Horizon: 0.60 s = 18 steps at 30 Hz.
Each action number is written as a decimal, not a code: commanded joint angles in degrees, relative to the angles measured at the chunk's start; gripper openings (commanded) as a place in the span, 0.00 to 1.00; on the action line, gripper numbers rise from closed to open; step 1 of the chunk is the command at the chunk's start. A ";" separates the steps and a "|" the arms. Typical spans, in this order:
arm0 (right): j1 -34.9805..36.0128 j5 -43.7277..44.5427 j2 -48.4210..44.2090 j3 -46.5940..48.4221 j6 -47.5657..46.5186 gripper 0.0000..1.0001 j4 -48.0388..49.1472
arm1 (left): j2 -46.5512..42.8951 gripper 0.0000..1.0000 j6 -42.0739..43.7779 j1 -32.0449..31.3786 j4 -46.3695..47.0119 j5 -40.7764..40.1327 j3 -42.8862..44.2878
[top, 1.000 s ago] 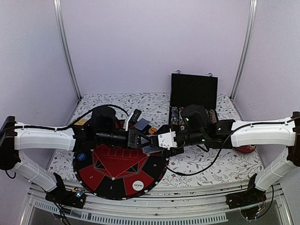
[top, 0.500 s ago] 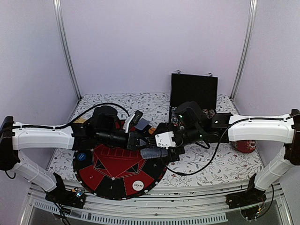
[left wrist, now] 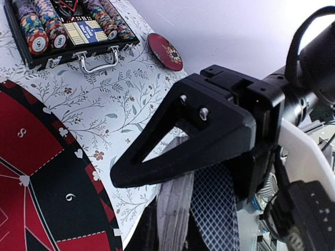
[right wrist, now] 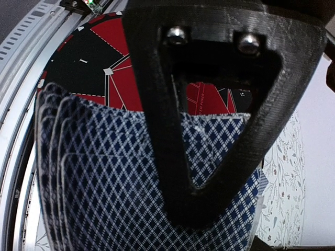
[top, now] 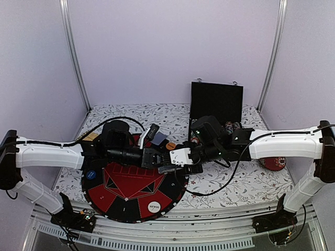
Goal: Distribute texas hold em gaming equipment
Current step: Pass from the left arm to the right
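My left gripper (top: 158, 158) is shut on a deck of playing cards (left wrist: 175, 209), seen edge-on in the left wrist view, above the right edge of the round red-and-black poker mat (top: 131, 188). One blue-patterned card (left wrist: 214, 209) sticks out beside the deck. My right gripper (top: 177, 159) meets it from the right. Its upper finger (right wrist: 178, 157) lies across the fanned blue diamond card backs (right wrist: 104, 198); the lower finger is hidden under them. A white DEALER disc (top: 154, 207) lies on the mat's near edge, a blue disc (top: 91, 174) at its left, an orange disc (top: 170, 146) behind the grippers.
A black chip case (top: 217, 102) stands open at the back right, its rows of chips (left wrist: 47, 26) showing. A red round object (top: 273, 164) lies beyond the right arm. A loose grey-blue card (top: 158, 138) rests behind the mat. The floral tablecloth (top: 230, 183) covers the table.
My right gripper has slid left against the left gripper and onto the cards; its jaws spread wide, then narrowed. The left gripper stayed in place, holding the deck.
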 commanded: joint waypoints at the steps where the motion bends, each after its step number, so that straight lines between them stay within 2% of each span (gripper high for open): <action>1: 0.02 0.85 -0.65 -0.85 0.34 0.53 4.72 | 0.89 0.13 -1.90 -0.93 4.40 3.19 -0.57; 9: 0.08 1.54 -1.26 -2.15 0.46 0.50 6.30 | 0.87 0.33 -4.48 -0.80 7.16 4.19 -0.61; 18: 0.09 2.71 -1.67 -2.51 0.71 0.50 6.73 | -1.00 0.50 -5.74 -0.22 5.57 3.81 -1.91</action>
